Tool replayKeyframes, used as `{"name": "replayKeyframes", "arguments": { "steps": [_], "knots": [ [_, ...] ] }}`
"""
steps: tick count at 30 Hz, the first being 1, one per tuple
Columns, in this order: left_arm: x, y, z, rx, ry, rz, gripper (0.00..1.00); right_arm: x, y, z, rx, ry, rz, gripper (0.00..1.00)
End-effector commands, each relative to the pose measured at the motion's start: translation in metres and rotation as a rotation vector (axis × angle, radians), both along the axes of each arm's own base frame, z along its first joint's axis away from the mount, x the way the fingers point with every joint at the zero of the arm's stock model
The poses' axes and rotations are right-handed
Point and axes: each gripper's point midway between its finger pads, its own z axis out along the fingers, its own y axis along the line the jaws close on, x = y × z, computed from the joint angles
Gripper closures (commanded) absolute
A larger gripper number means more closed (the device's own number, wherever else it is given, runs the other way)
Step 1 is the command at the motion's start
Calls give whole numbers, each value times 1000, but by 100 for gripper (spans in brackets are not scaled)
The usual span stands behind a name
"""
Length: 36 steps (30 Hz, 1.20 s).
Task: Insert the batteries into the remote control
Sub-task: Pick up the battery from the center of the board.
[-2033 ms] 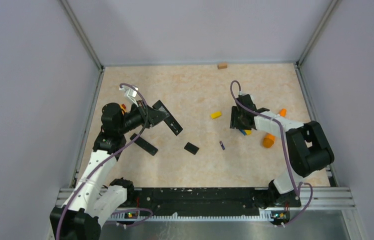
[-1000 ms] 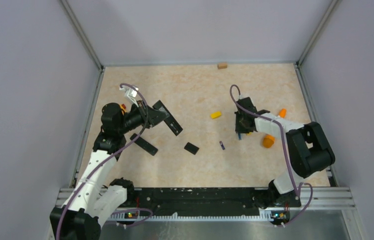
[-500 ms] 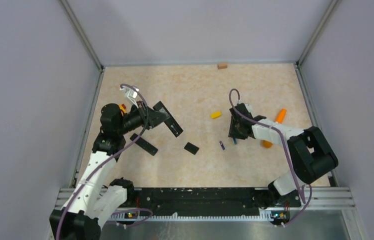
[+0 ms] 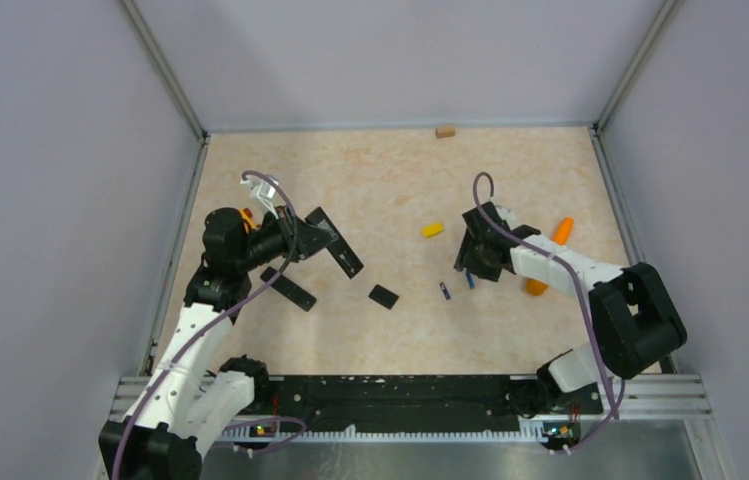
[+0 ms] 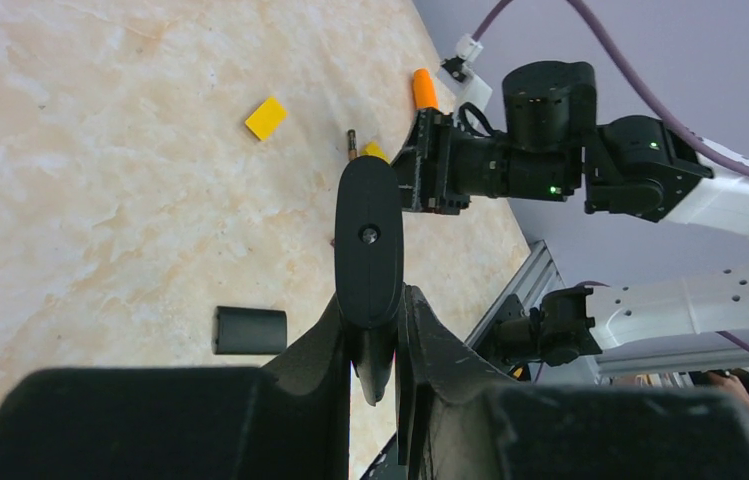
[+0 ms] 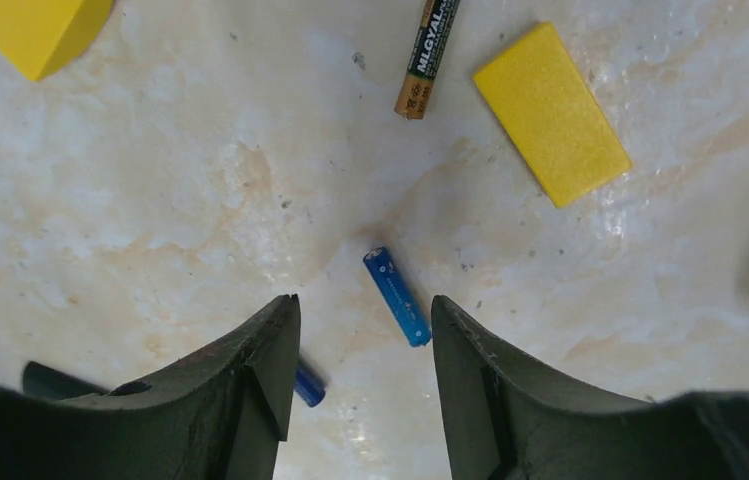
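Right claw: released, its two dark fingers spread and pointing down at the pale marbled counter, with nothing in them.
Inside its gap: a short blue cylindrical battery lies flat on the counter between the fingers, closer to one of them and touching neither. The claw looks set astride it for a pinch.
At one finger's edge: the blue-purple end of a second battery peeks out, the rest hidden behind that finger.
Farther out: a dark battery with a gold end lies beyond, between two flat yellow blocks, apart from both.
Why here: all three cells lie close together, so the right arm probably works this patch as its supply.
Left claw: clenched near the middle of a slim black plastic remote control.
Remote's pose: lifted clear of the counter, its long body reaching out toward the right arm. This looks like a way to hold it steady and within reach for loading.
Small black rectangular lid: flat on the counter between the arms. It is likely the battery cover, though no view shows the bay itself.
Progress: no battery is seen in the remote, so picking one up seems to be the step in hand.
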Motion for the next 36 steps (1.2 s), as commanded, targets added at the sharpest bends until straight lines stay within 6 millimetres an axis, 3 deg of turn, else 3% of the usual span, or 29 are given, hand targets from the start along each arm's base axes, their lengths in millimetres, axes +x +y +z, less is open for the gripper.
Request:
{"name": "replayKeyframes", "arguments": {
  "steps": [1,9,19,24,36],
  "knots": [
    [5,5,23,14,-81,38,100,4,19,31,172,-56,-180,48],
    [11,10,15,29,-44,80,100,0,29,25,381,-28,-477,46],
    [10,11,10,36,-33,94,100,-8,19,15,414,99,-903,47],
    [9,14,9,44,-40,105,100,-11,24,4,415,166,-986,50],
    [10,14,5,54,-37,108,100,-9,-12,-1,271,54,-1099,48]
  ]
}}
